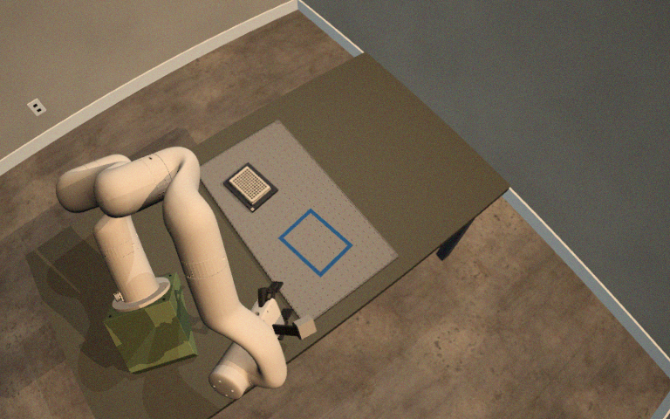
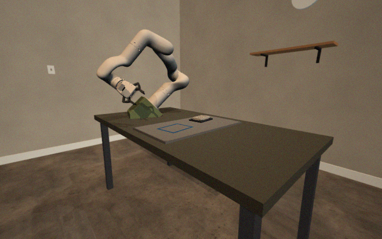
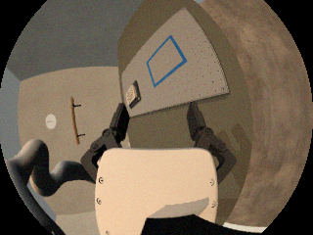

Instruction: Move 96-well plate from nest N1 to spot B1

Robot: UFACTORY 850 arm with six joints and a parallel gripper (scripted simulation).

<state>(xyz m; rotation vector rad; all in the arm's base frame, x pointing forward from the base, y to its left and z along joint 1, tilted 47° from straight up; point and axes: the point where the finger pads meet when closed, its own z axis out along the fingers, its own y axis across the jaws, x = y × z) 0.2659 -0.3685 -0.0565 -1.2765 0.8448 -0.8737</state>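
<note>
The pale 96-well plate [image 1: 249, 184] sits flat in the black plate nest [image 1: 250, 187] on the grey deck [image 1: 296, 217]; it also shows in the exterior view [image 2: 200, 117] and small in the wrist view [image 3: 133, 94]. The blue taped outline [image 1: 315, 242] lies empty on the deck beside the nest, seen also in the exterior view [image 2: 174, 127] and the wrist view [image 3: 166, 61]. My gripper [image 1: 276, 308] is open and empty, high above the table's near corner, far from the plate. It shows in the exterior view [image 2: 132, 92] and the wrist view [image 3: 158, 124].
The arm's green base block [image 1: 150, 330] stands at the table's end. A wooden wall shelf [image 2: 293, 49] hangs well beyond the table. The dark table top [image 1: 375, 147] extends past the deck.
</note>
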